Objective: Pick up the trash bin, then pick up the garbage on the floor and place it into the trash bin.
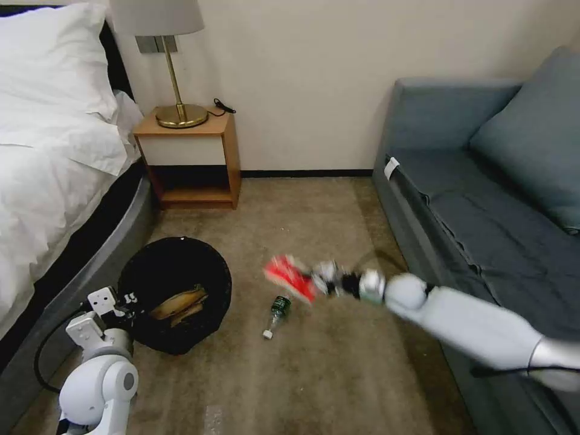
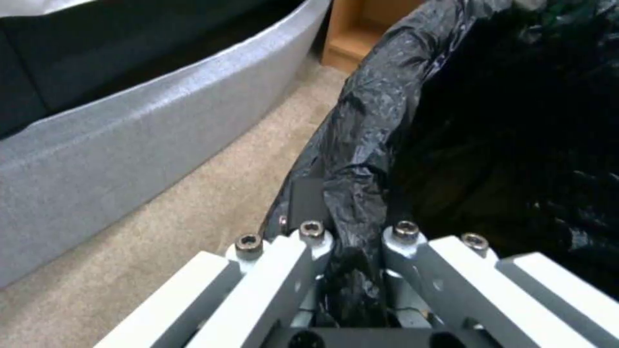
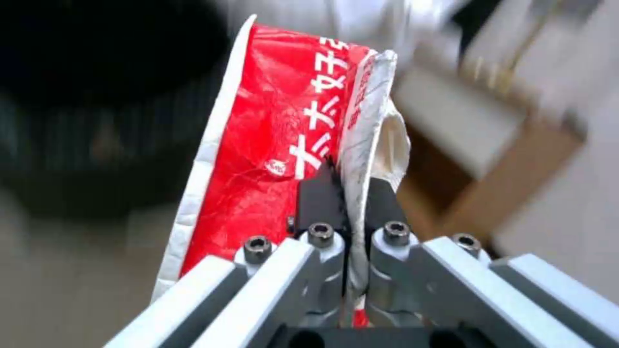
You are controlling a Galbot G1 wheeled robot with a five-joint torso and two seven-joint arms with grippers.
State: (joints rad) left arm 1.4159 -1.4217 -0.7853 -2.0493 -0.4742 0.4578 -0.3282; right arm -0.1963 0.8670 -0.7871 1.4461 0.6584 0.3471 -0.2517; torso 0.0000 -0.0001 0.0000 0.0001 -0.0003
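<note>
Our right hand (image 1: pixel 319 283) carries the red-white snack packet (image 1: pixel 290 277) above the carpet; our left hand (image 1: pixel 125 300) grips the trash bin (image 1: pixel 175 290).

In the right wrist view the fingers (image 3: pixel 319 200) are clenched on the packet's (image 3: pixel 271 145) white edge; in the left wrist view our other hand (image 2: pixel 351 232) pinches the bin's black liner (image 2: pixel 367 135) at the rim; the bin sits beside the bed (image 1: pixel 54 181), with a banana peel inside; the green-labelled bottle (image 1: pixel 275 314) lies on the carpet (image 1: pixel 338 374) between bin and sofa (image 1: pixel 483 199).
</note>
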